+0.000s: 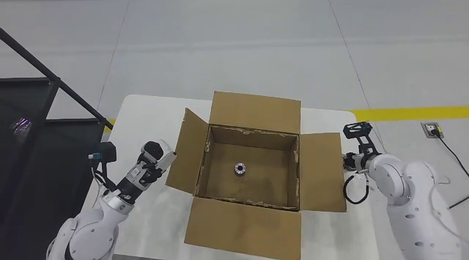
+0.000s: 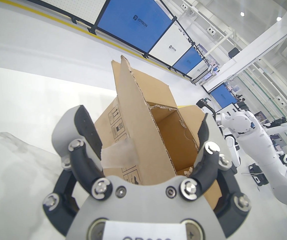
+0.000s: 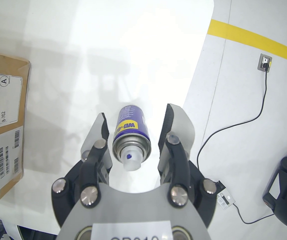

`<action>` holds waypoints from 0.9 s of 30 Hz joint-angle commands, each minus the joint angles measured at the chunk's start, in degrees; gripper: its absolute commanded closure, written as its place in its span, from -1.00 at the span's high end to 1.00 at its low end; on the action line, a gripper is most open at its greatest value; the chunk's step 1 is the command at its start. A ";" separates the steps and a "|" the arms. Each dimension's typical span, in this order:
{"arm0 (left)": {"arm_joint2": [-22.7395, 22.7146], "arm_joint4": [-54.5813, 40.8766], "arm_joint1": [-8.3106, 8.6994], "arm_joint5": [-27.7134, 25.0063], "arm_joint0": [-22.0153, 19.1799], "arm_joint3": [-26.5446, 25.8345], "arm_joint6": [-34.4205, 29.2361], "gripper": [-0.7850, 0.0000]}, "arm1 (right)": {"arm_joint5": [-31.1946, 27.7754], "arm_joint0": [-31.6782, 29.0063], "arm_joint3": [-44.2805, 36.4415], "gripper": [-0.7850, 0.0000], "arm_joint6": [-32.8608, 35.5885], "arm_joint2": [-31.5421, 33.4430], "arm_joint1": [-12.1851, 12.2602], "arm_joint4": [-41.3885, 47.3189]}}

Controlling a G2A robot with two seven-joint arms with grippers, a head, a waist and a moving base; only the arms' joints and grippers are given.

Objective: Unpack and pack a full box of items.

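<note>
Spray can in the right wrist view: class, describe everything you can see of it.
The spray can has a blue body with yellow print, a silvery metal rim and a pale nozzle with a blue dot. It stands upright on the white table, between the fingers of the open right gripper, seemingly unclamped.

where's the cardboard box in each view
Top view: cardboard box open in the middle of the white table, between the arms.
Left wrist view: just beyond the left gripper, flap raised.
Right wrist view: its labelled side wall, beside the right gripper.
Shared landmark: the white table.
</note>
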 commanded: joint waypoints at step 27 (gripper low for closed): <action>1.16 -0.06 0.59 1.46 -0.19 -1.10 -2.33 1.00 | 7.55 -9.00 -21.48 0.98 -7.58 4.88 0.93 0.79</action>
